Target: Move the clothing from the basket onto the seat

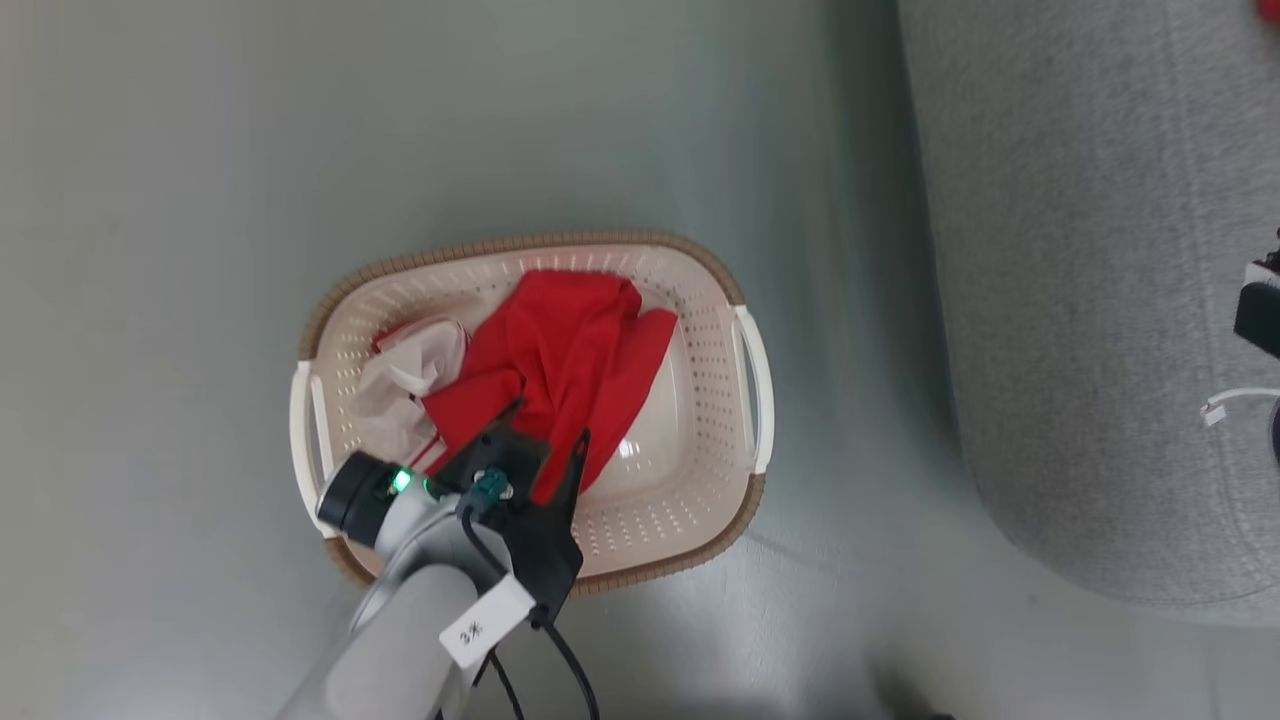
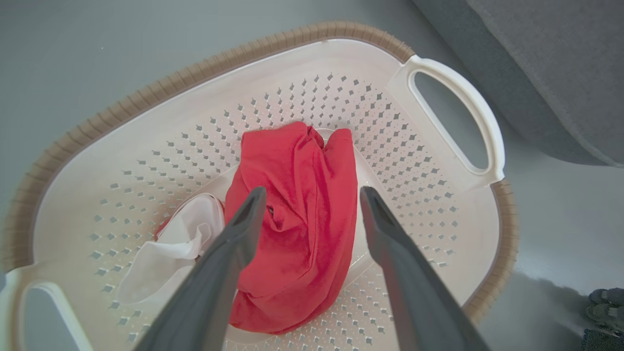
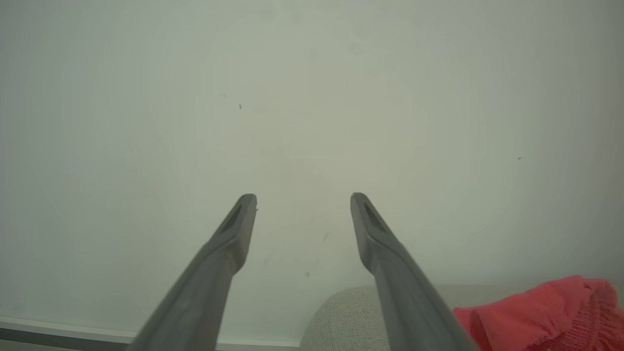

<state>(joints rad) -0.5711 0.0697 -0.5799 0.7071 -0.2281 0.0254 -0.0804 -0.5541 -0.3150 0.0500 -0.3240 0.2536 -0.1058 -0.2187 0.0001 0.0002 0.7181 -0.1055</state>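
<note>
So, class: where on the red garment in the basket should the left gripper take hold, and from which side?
Probably the bunched ridge along the middle of the red garment, from above at a slant. It stands proud inside the basket, whose walls block a sideways approach, and the open left gripper is lined up over it.

A smooth, pale grey-green floor (image 1: 180, 200) with a soft sheen takes up the left and lower part of the head view. At that view's right edge sits a black block (image 1: 1260, 312) with a white bit on its top, and just below it a thin white cable (image 1: 1240, 396) curves to a small plug end. In the left wrist view a dark lumpy object (image 2: 603, 312), too blurred to identify, lies on the floor at the lower right corner. The right wrist view shows a plain pale surface (image 3: 312, 97) with a few specks, and a light strip (image 3: 73, 327) over a darker band along its bottom left.
</note>
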